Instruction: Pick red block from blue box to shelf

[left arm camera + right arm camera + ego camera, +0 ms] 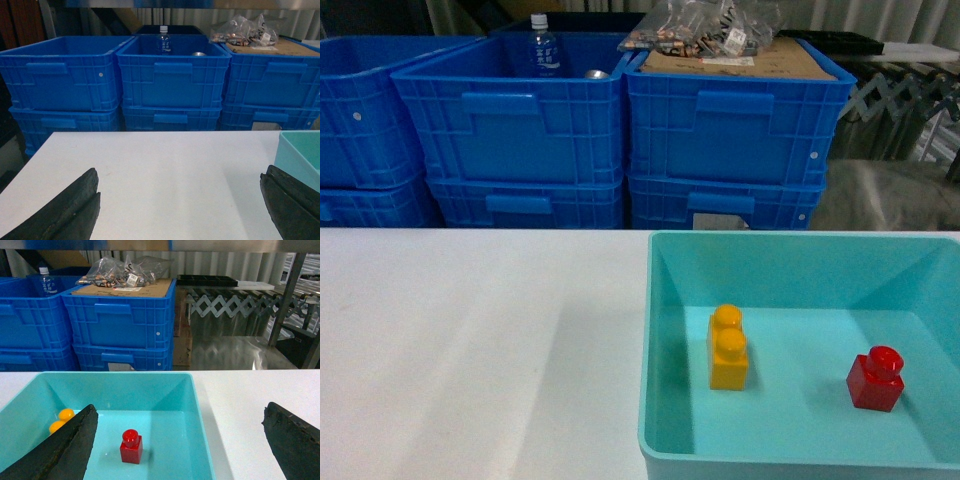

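Red block seated in the blue box, both hands spread.
The red block (876,379) is seen upright on the floor of the blue box (790,250), right of an orange-yellow brick (728,347); the right hand (180,440) is held wide above it, the left hand (180,205) above the white bench (470,350).

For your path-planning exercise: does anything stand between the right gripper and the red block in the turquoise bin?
Nothing visible does. The red block stands on the blue box floor, ahead of the open right gripper. The orange-yellow brick stands apart, to the block's left.
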Controlling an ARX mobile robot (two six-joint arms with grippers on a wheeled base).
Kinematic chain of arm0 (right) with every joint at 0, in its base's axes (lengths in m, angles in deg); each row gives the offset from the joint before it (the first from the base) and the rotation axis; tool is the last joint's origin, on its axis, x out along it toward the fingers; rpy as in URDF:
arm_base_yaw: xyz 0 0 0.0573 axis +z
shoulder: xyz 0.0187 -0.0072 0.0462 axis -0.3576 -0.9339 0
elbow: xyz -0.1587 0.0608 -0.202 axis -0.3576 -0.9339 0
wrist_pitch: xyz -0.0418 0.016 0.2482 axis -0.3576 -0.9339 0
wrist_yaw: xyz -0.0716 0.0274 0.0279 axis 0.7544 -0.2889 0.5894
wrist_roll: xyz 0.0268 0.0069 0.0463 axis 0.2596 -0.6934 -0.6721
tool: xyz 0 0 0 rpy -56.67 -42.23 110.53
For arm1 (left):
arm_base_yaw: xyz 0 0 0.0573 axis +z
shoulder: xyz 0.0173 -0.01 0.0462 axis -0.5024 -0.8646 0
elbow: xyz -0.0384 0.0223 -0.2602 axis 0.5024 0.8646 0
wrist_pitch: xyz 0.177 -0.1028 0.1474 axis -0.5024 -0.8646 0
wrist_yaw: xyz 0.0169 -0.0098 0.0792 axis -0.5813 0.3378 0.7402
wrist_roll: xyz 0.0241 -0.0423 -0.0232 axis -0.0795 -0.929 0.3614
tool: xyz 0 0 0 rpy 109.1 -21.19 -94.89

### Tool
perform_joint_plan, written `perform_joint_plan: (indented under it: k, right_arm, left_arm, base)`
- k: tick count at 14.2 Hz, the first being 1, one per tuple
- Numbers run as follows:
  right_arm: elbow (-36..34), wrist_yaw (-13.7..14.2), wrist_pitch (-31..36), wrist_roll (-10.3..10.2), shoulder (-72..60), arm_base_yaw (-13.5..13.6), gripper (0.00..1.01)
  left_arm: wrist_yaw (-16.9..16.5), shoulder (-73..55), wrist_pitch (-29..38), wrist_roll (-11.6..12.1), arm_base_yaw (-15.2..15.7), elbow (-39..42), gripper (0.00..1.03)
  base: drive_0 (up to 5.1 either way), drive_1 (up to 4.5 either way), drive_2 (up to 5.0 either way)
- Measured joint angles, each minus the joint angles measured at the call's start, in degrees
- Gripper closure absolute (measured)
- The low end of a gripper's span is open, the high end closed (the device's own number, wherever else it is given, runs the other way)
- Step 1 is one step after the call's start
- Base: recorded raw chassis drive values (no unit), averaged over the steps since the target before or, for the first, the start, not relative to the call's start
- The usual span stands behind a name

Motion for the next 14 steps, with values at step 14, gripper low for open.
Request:
perform_joint_plan:
  k: [14]
  right_arm:
    - [0.00,0.00,0.00,0.02,0.00,0.00,0.03]
  left_arm:
    - [0.00,0.00,0.00,0.00,0.00,0.00,0.05]
  base:
    - [0.0,0.00,0.0]
